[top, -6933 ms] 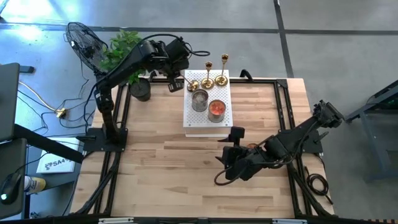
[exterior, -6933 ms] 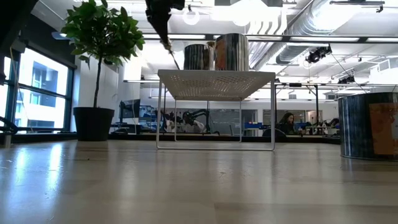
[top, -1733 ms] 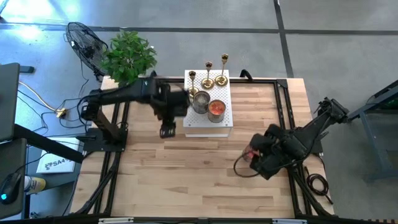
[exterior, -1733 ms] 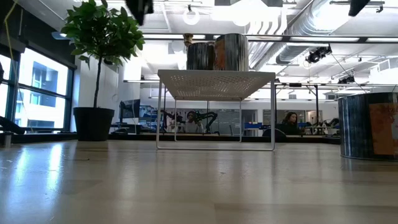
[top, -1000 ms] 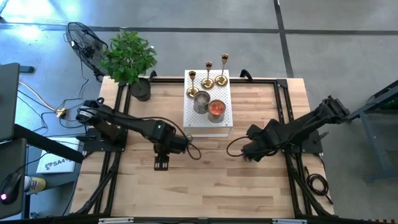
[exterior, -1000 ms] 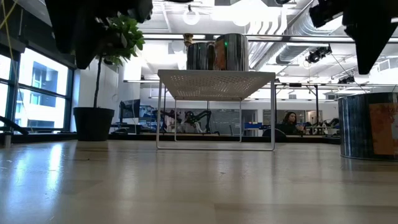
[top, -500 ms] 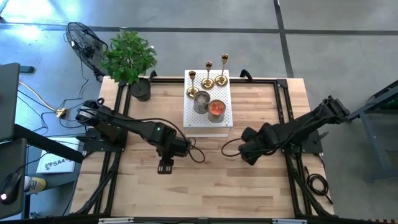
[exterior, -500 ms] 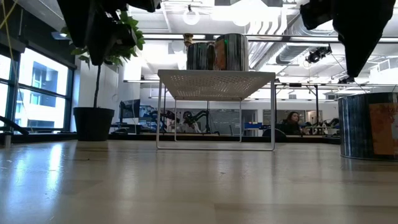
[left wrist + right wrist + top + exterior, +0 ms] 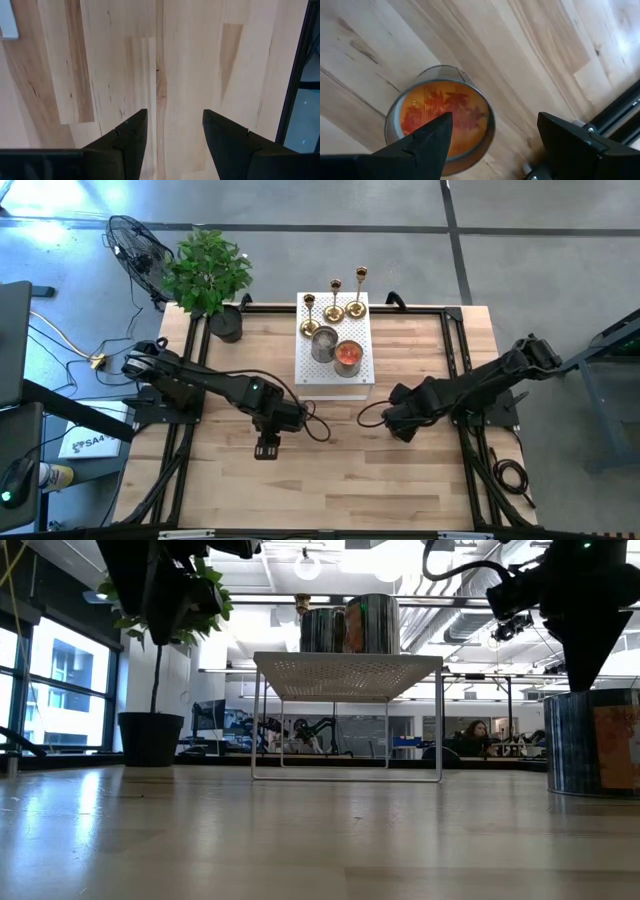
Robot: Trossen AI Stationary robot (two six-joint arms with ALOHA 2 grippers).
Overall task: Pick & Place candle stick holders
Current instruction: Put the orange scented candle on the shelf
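Observation:
Three gold candle stick holders (image 9: 334, 304) stand in a row on their round bases along the far edge of a white perforated stand (image 9: 310, 378). No gripper is near them. My left gripper (image 9: 267, 448) hangs open over bare wood near the table's middle (image 9: 175, 115). My right gripper (image 9: 395, 420) is open and points down just above a candle tin with orange leaves (image 9: 440, 122). That tin stands on the table to the right of the stand. The low view shows the tin (image 9: 592, 740) under the gripper (image 9: 583, 650).
Two candle jars (image 9: 321, 342) (image 9: 348, 356) share the stand with the holders. A potted plant (image 9: 208, 275) sits at the far left corner, a fan (image 9: 135, 245) beyond it. Black frame rails (image 9: 455, 350) run along the table's sides. Bare wood lies along the near half.
My right gripper has sunk toward the candle tin on the table and shifted toward the table's right, its fingers staying apart. The holders and jars on the stand have not moved.

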